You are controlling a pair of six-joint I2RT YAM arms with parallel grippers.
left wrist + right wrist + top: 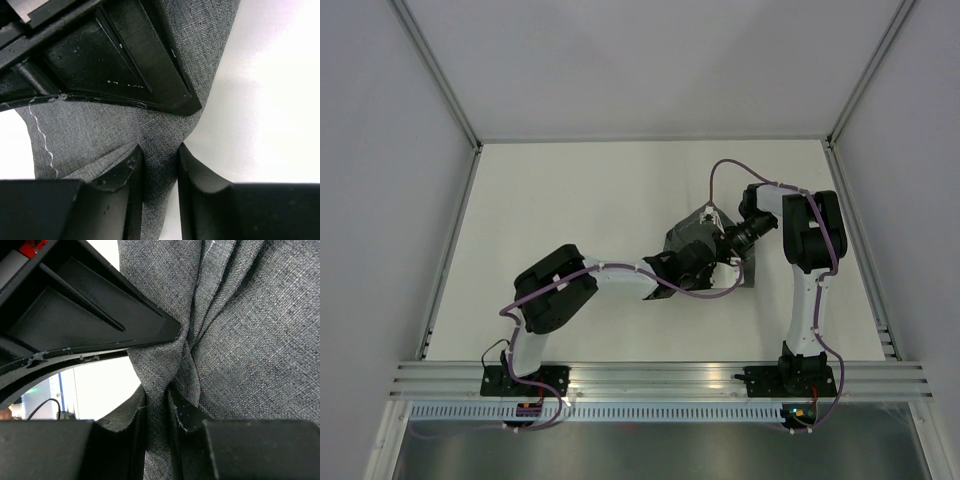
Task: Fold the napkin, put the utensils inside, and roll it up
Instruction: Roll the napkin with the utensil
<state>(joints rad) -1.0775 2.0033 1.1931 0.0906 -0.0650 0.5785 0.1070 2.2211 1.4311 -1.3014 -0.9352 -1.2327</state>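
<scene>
Both arms on the cloth? Where do we stand?

Yes, both. From above I see the napkin (692, 240) spread mostly flat, with some folds, near the middle of the table (580, 200). It looks pinched by the two grippers while lying mostly flat. A darker flat patch sits just beside it on the right, and I can't tell whether it is a corner of the cloth or a shadow.

And the jaws?

The left gripper (159, 152) has its jaws narrow, with a pleat of grey fabric running down through the gap. Its own camera shows cloth touching both fingers (131, 167), so I judge it is pinching. The right gripper (157, 392) is tighter, jaws nearly together and clamped on a twisted ridge of fabric. The pale stitched hem line (42, 135) shows off to the left in the left wrist view, so I take that grip to be away from the edge.

So is the fold done?

I wouldn't call it done. I see creases and gathers, but no clean doubled layer with the edges lined up. My guess is we are in the folding step.

Utensils?

None in any view. They may be hidden under the arms or the fabric; I can't say. What is left, as I judge it: fold the napkin, set the utensils on it, then roll. Most of the task is ahead.
</scene>
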